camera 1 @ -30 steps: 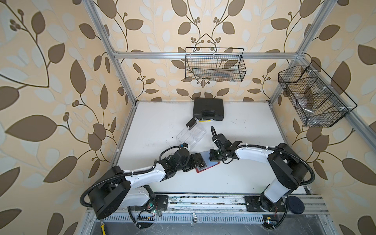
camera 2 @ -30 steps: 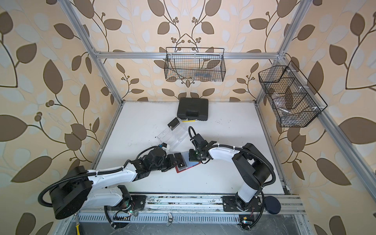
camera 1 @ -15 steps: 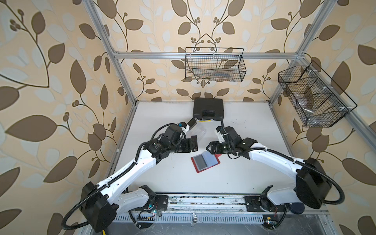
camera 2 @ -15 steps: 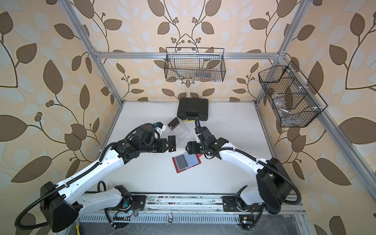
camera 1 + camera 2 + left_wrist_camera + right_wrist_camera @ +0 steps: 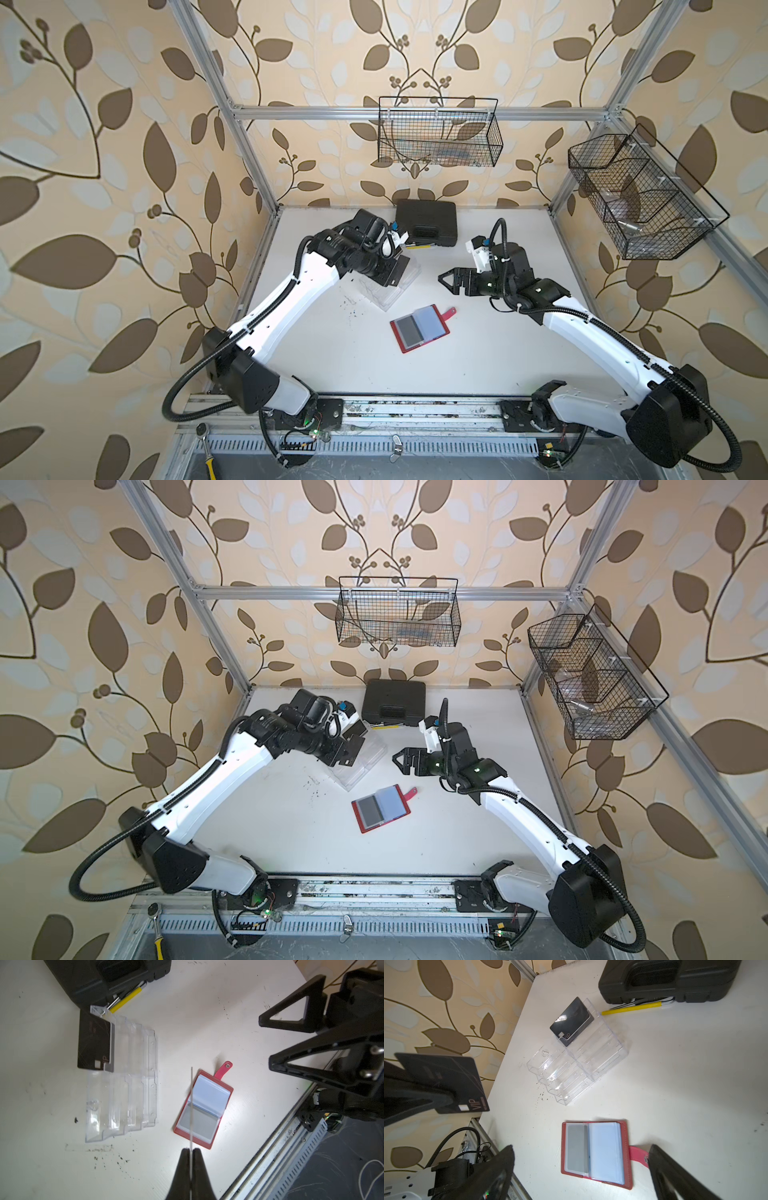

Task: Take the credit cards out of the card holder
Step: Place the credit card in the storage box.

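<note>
The card holder lies open and flat on the white table, red strap tab pointing to the right and slightly back. A dark grey rectangle shows through one of its sleeves. My left gripper hangs above the clear tray, shut on a black credit card marked VIP, seen edge-on in the left wrist view. Another black credit card stands in the tray's rear slot. My right gripper is open and empty, raised behind and to the right of the card holder.
A clear acrylic tray sits left of the table's middle. Behind it lies a black plastic case with a yellow pen at its edge. Two wire baskets hang on the back and right walls.
Both grippers have lifted away from the card holder. The left one carried a black card back-left over the clear tray. The right one opened and drew back to the right.
</note>
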Tool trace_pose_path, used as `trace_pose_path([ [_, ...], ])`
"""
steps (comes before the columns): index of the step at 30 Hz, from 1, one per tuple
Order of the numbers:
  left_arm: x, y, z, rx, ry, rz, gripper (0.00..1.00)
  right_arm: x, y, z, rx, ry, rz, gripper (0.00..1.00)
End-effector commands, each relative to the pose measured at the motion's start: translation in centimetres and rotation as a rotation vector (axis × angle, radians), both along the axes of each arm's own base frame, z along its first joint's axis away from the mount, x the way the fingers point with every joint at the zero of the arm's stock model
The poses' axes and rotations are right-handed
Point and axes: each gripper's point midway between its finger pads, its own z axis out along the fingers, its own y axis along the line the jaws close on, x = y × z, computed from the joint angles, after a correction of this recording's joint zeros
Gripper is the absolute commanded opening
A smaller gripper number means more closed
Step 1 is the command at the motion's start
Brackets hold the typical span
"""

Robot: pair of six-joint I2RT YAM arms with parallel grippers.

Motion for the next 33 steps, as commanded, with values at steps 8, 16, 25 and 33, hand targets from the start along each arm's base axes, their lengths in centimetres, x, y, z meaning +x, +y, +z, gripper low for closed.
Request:
trace_pose_path([
  [8,4.9,3.6,-3.7,0.26,0.041,-0.084,0.0,-1.4,-1.3,0.7,-0.043,-0.013,0.125,1.0],
  [16,7.9,3.4,-4.1,0.269,0.041,-0.071,0.0,-0.8,-2.5,0.6,-0.046,-0.021,0.118,1.0],
  [25,11.9,2.5,-4.7,0.297,0.026,-0.055,0.0,-1.1,-3.1,-0.1,-0.058,-0.002,0.133,1.0],
  [33,14.9,2.6,-6.1,0.33,0.024,-0.024,0.0,-1.4,-3.5,-1.0,-0.065,0.029,0.153,1.0],
])
